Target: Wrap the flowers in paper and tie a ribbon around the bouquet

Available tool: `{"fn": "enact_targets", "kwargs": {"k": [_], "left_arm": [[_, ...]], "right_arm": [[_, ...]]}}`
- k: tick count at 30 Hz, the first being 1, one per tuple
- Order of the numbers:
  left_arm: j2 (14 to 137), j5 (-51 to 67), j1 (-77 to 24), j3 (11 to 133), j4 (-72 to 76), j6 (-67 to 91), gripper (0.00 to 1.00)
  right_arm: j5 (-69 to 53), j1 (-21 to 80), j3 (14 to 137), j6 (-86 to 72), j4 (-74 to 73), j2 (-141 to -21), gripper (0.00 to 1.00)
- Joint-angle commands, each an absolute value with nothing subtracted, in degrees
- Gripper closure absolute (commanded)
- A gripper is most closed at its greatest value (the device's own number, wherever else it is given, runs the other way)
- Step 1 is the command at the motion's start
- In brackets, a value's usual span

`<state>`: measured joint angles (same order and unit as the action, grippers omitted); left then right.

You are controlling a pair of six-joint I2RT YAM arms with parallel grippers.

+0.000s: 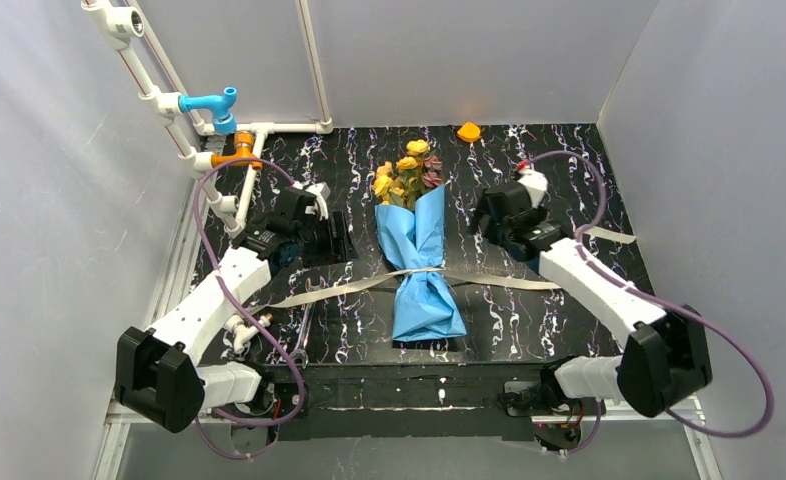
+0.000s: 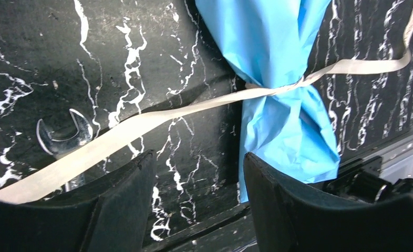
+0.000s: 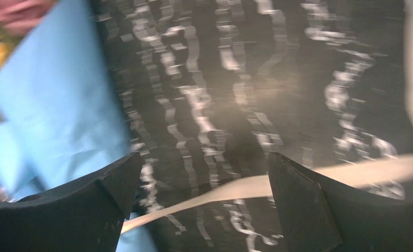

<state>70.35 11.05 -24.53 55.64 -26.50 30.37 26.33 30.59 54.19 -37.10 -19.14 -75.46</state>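
The bouquet [image 1: 421, 262] lies mid-table: yellow and pink flowers [image 1: 409, 168] stick out of the far end of a light blue paper [image 2: 278, 47] cone. The beige ribbon [image 1: 344, 288] runs round the cone's pinched waist [image 2: 278, 88], and its ends trail left and right over the table. I cannot tell whether there is a knot. My left gripper [image 1: 327, 240] hovers left of the bouquet, open [image 2: 198, 157], with nothing between its fingers. My right gripper [image 1: 487, 218] hovers to the right of it, open wide [image 3: 204, 160] above the ribbon's right tail [image 3: 320, 176]. That view is blurred.
A metal wrench [image 2: 62, 139] lies under the ribbon's left tail. A small orange object [image 1: 468, 131] sits at the back edge. White pipes with a blue valve [image 1: 214, 103] and an orange fitting [image 1: 237, 150] run along the back left. White walls enclose the black marbled table [image 1: 529, 320].
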Motion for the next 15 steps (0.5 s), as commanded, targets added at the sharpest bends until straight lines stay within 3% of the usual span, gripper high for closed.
{"fn": "enact_targets", "kwargs": {"k": [1,7,15], "left_arm": [[66.3,9.2,-24.9,54.9,-31.6,23.5,0.41],[61.8,7.3,-24.9,52.5,-36.0,20.6,0.41],[55.6,6.6,-25.6,49.8,-38.6,18.9,0.41]], "right_arm": [[34.2,21.9,51.5,-40.0,-36.6,-70.3,0.02],[19.6,6.0,40.5,-42.8,-30.2,-69.0,0.13],[16.2,1.0,39.1,-43.5,-25.2,-77.2,0.28]]}}
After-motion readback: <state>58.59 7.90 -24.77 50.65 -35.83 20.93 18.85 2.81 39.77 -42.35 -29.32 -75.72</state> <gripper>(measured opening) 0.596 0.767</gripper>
